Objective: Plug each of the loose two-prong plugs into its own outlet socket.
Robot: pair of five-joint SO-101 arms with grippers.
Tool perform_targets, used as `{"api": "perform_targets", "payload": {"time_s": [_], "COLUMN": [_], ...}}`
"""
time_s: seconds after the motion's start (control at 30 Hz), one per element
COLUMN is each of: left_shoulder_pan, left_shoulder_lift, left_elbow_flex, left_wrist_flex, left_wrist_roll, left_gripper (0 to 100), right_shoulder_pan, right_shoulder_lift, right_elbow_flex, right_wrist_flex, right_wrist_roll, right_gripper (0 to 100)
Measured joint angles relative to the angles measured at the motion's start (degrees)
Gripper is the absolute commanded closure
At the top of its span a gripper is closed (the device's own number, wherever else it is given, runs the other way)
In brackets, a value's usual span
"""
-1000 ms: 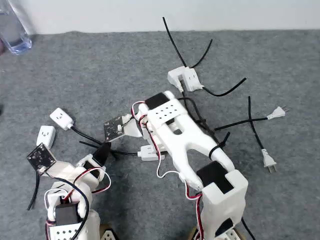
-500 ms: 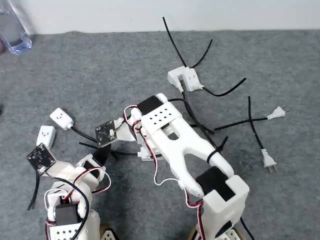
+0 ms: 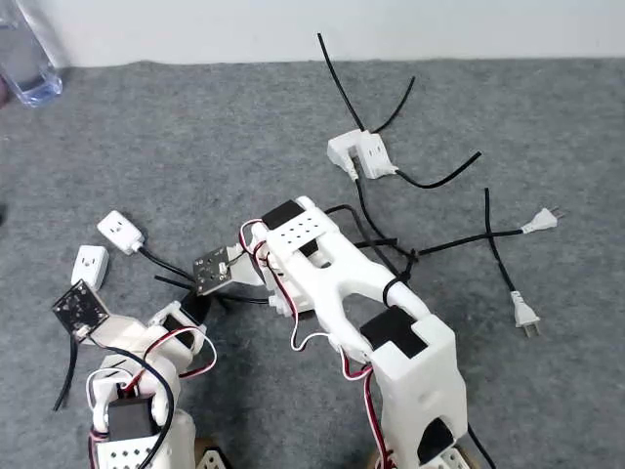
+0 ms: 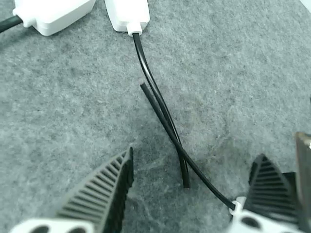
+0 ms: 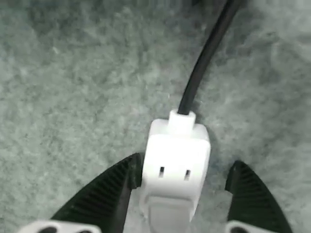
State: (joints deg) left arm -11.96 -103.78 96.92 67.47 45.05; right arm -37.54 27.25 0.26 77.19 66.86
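White two-slot socket (image 5: 177, 155), black cord (image 5: 206, 53), between released right end effector (image 5: 185, 165), left end effector (image 4: 194, 156) released

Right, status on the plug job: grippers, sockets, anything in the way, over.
Left gripper open over crossed cables. Right gripper open, straddling a white socket. Loose plugs lie unplugged. Cable tangle beside the right arm.

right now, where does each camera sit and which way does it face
High: fixed above the table, looking down on the left arm and right arm.
Left wrist: on the left arm, facing down at two sockets and crossed cords; the left claw shows, open.
Right wrist: on the right arm, facing down at a socket inside its open right claw.
Shared: those two sockets likely lie at the high view's left.
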Motion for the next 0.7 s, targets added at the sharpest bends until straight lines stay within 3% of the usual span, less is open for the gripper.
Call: {"api": "perform_targets", "payload": {"time_s": [0.07,0.13,0.27,0.53,0.7], "left_shoulder_pan": [0.0,0.0,0.0,0.0,0.0], "left_shoulder_lift": [0.0,0.0,0.0,0.0,0.0], "left_elbow_flex": [0.0,0.0,0.0,0.0,0.0], "left_wrist_flex": [0.0,0.0,0.0,0.0,0.0], "left_wrist_roll": [0.09,0.09,0.09,0.09,0.09], "left_gripper": [64,64,64,64,64], "right_shoulder_pan": [0.0,0.09,0.26,2.55,7.12], "right_shoulder_lift": [0.0,0.0,0.35,0.35,-1.67], "right_elbow_flex": [0.0,-0.79,-3.16,-18.02,-27.96], "right_wrist_flex": [-1.14,-2.37,-2.11,8.88,14.33], "right_wrist_roll": [-0.09,-0.18,-0.18,-0.26,-8.97], "right_gripper": [99.8,94.9,98.3,99.0,99.0]}}
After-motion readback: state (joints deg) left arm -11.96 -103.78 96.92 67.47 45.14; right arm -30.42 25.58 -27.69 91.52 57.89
